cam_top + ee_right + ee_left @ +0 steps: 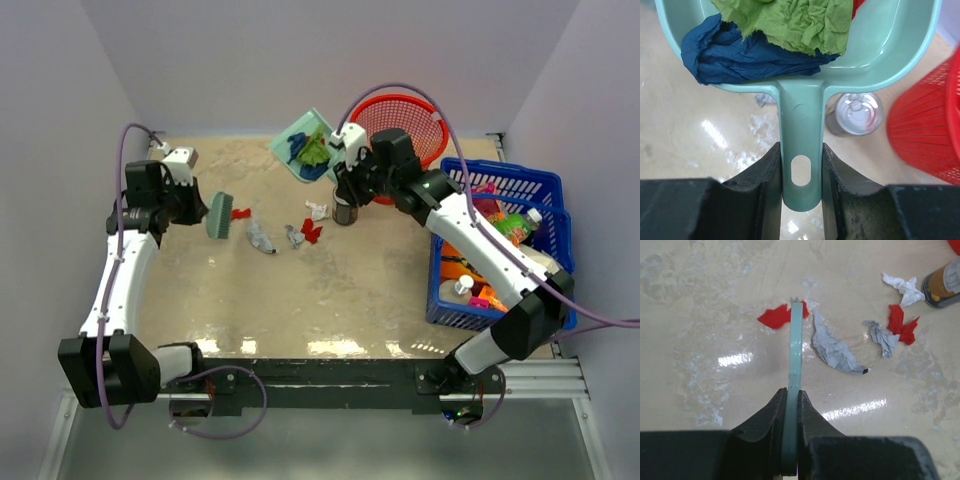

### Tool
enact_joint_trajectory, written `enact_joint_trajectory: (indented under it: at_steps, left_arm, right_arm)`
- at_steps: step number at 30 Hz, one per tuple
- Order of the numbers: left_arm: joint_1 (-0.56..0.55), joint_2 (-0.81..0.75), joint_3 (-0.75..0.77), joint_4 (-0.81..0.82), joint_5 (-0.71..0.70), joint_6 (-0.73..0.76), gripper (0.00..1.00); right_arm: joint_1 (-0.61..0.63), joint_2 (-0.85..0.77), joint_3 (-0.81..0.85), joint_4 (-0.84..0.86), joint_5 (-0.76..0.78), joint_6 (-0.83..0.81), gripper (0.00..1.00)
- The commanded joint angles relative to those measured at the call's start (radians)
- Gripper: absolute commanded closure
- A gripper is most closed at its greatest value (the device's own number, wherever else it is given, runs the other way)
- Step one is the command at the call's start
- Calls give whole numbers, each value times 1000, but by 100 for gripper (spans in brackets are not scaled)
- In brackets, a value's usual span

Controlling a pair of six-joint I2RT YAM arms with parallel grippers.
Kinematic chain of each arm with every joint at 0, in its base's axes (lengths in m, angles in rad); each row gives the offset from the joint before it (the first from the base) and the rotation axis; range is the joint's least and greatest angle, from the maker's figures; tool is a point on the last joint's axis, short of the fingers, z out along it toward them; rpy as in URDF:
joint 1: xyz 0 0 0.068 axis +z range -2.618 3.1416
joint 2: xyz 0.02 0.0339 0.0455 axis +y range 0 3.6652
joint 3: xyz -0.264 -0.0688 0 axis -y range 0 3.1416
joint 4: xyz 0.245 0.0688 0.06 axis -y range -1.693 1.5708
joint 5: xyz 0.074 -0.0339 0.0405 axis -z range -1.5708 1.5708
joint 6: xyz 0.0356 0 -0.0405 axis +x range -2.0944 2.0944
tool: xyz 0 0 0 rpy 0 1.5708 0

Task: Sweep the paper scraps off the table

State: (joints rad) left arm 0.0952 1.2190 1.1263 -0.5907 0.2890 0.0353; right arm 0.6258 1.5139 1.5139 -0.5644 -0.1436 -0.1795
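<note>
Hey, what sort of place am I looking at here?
Most likely a robot lab test cell, not a home: two arms bolted at the table edge, bare walls boxing it in, and staged props like paper scraps and a blue crate.

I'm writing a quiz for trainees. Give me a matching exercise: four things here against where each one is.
1 dustpan
2 brush
3 can
4 green scrap

A in the dustpan
B in the left gripper
C in the right gripper
D standing on the table

Pairs: 1-C, 2-B, 3-D, 4-A
</note>
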Motion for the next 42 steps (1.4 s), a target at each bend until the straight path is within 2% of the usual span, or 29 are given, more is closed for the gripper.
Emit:
enact_joint_trajectory:
  at_steps: [1, 4, 9, 14, 22, 29, 35, 42]
  left_arm:
    - [6, -33, -60, 66, 107, -69, 100]
    - [8, -52, -85, 72, 142, -78, 100]
    - [9, -75, -105, 75, 151, -80, 100]
    - [14, -93, -135, 74, 187, -95, 100]
    - [18, -101, -148, 77, 236, -107, 100]
    - [18, -111, -166, 77, 254, -117, 100]
    - [18, -115, -184, 98, 266, -130, 100]
    - [28, -99, -166, 108, 280, -141, 100]
  right_arm:
    - [-67, 31, 109, 50, 27, 100, 100]
    - [-127, 58, 172, 66, 61, 138, 100]
    - [-198, 107, 250, 109, 203, 138, 100]
    - [-258, 131, 307, 170, 308, 74, 100]
    - [-333, 187, 351, 264, 545, -100, 100]
    - [-396, 210, 333, 279, 553, -231, 100]
    - [-399, 247, 371, 232, 532, -429, 100]
    - [-399, 324, 399, 248, 769, -688, 100]
